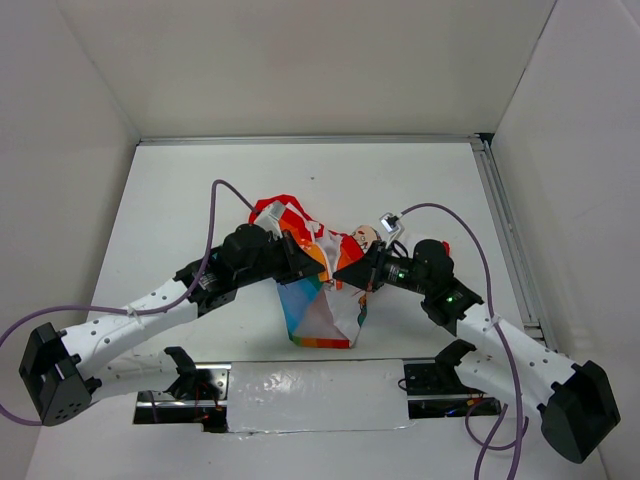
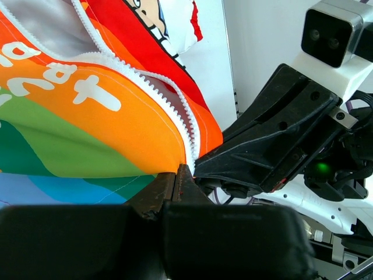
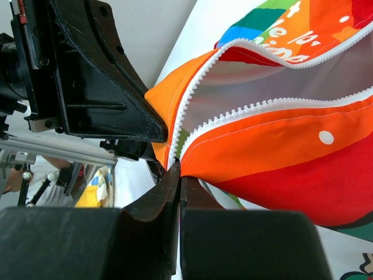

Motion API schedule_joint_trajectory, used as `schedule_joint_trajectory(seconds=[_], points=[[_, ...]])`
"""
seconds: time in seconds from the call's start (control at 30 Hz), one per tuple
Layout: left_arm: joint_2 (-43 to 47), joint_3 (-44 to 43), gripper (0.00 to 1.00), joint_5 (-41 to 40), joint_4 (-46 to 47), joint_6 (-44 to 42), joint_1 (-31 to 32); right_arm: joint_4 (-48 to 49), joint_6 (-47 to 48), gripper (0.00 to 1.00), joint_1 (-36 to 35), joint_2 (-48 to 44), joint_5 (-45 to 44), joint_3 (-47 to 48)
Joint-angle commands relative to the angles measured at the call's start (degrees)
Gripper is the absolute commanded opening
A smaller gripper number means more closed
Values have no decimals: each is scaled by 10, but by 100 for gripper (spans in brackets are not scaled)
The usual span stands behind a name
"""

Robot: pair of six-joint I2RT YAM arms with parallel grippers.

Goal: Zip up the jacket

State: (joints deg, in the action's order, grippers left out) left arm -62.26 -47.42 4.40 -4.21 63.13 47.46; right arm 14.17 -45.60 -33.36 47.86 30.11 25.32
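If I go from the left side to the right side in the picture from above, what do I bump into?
white left robot arm with a black base → small rainbow-striped fabric jacket, pinched from both sides by the jaws → white right robot arm with a black base

The left fingers [image 1: 305, 262] and right fingers [image 1: 348, 272] meet at the bunched jacket [image 1: 322, 318] mid-way across the white table [image 1: 400, 190].

A robotics lab cell: plain white walls [image 1: 300, 70] box in a white table [image 1: 400, 180], purple cables [image 1: 211, 220] trailing.
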Motion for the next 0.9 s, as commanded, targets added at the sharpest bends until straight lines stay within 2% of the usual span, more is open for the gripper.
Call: schedule_joint_trajectory(seconds=[0.0,0.87], points=[[2,-5,0,12,35,-9,4,51,-5,0,3,0,14,1],[21,12,0,-9,32,-14,4,30,-3,0,15,1,21,9]])
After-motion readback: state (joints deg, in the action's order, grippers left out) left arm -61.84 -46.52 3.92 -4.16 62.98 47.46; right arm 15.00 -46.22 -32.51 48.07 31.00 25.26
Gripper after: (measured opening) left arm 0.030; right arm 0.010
